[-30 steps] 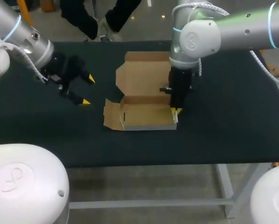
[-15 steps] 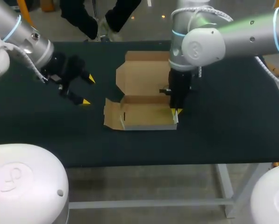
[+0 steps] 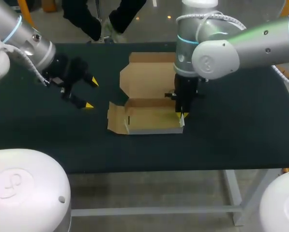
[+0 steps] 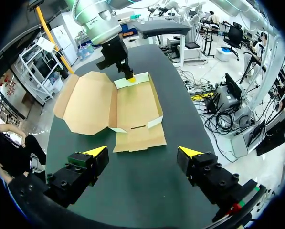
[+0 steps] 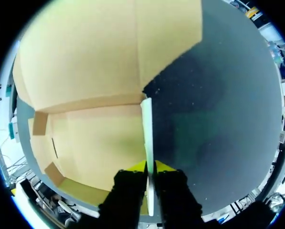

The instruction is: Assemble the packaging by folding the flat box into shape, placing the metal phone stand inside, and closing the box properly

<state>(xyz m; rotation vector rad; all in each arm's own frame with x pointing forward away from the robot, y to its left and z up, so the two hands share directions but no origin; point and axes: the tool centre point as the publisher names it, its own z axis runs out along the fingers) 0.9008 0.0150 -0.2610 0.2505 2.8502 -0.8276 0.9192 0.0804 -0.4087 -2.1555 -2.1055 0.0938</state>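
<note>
The brown cardboard box [image 3: 151,120] lies mid-table with its shallow tray half formed and its lid [image 3: 149,77] flat behind it. My right gripper [image 3: 182,115] points down at the tray's right end. In the right wrist view its fingers [image 5: 150,167] straddle the upright right side wall [image 5: 146,129], one yellow tip pressed on each face. My left gripper [image 3: 91,94] hangs wide open to the left of the box, holding nothing. Ahead of the left gripper [image 4: 142,151] in its wrist view lie the box [image 4: 132,102] and the right gripper [image 4: 130,78]. No phone stand is in view.
The dark table top [image 3: 231,125] stretches bare to the right of the box and along the front edge. A small end flap [image 3: 114,118] sticks out from the tray's left end.
The right arm's upper links have swung a little to the right and toward the front while its gripper stays at the box's right wall. The left arm has not moved.
</note>
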